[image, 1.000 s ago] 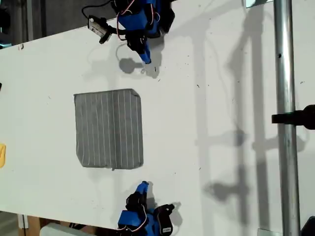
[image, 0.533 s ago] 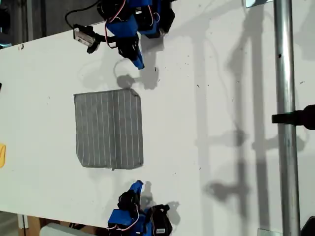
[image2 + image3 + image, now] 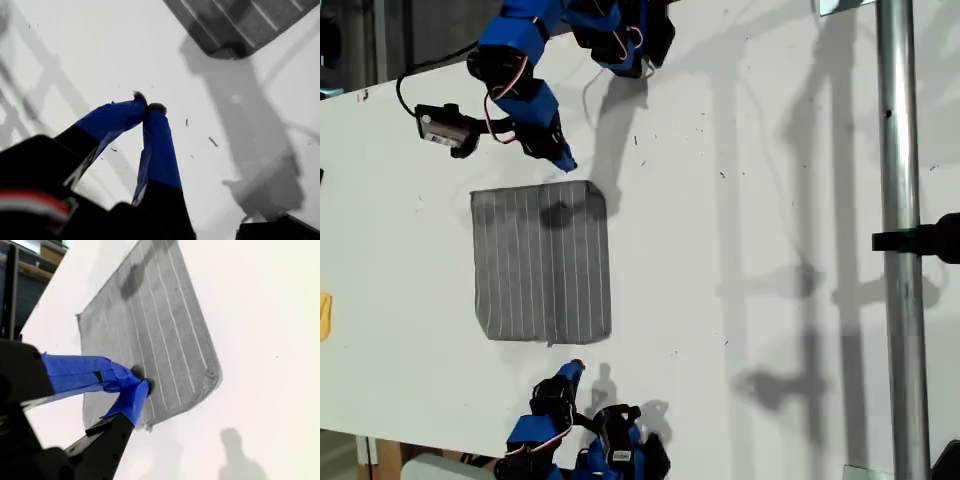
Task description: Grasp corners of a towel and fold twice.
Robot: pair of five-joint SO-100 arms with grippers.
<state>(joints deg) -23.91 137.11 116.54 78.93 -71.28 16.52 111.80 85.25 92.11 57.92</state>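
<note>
The towel (image 3: 540, 265) lies flat, left of centre in the exterior view, on the white table (image 3: 770, 200). My first gripper (image 3: 563, 162) reaches down from the top edge and hovers above the towel's upper edge, jaws pressed together and empty. My second gripper (image 3: 574, 367) points up from the bottom edge, just short of the towel, its jaws also pressed together.

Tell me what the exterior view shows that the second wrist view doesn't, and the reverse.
Only the exterior view: a blue arm at its top and another at its bottom, a metal pole, and a yellow object at its left edge. Only the second wrist view: my second gripper close up, tips together. Both: the grey striped towel on the white table.
</note>
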